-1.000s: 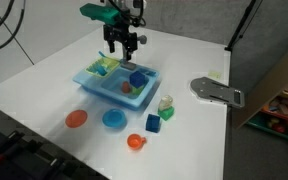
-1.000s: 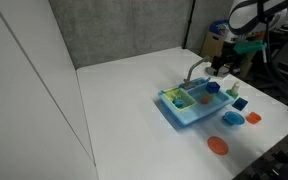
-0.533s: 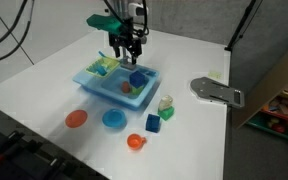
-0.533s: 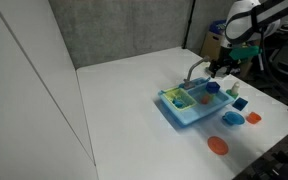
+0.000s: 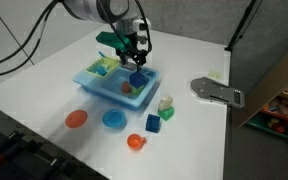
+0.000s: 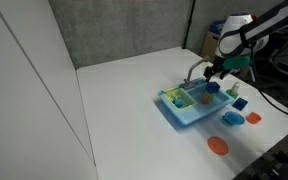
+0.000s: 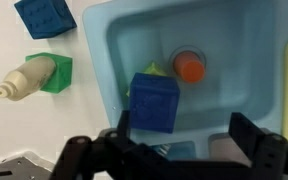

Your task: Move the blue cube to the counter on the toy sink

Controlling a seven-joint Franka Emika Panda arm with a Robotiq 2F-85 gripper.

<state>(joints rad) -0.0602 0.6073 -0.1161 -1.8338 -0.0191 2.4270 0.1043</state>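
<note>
The toy sink (image 5: 96, 84) is light blue, with a yellow-green tray (image 5: 104, 65) at one end and a basin. The dark blue cube (image 5: 137, 79) sits in the basin beside a small orange piece (image 7: 190, 68). It also shows in an exterior view (image 6: 212, 88) and in the wrist view (image 7: 154, 102). My gripper (image 5: 134, 60) hangs just above the basin, open and empty, and its fingers (image 7: 179, 140) reach toward the cube without touching it. A flat light-blue ledge (image 5: 85, 78) lies at the tray end of the sink.
A dark blue block (image 7: 46, 15), a green block (image 7: 52, 70) and a small cream bottle (image 7: 24, 78) lie on the white table beside the sink. An orange disc (image 5: 76, 119), a blue dish (image 5: 113, 120) and an orange cup (image 5: 135, 142) lie in front. A grey metal plate (image 5: 216, 92) lies off to the side.
My gripper has come down and moved over the basin, closer to the blue cube. The cube and the other things have not moved.
</note>
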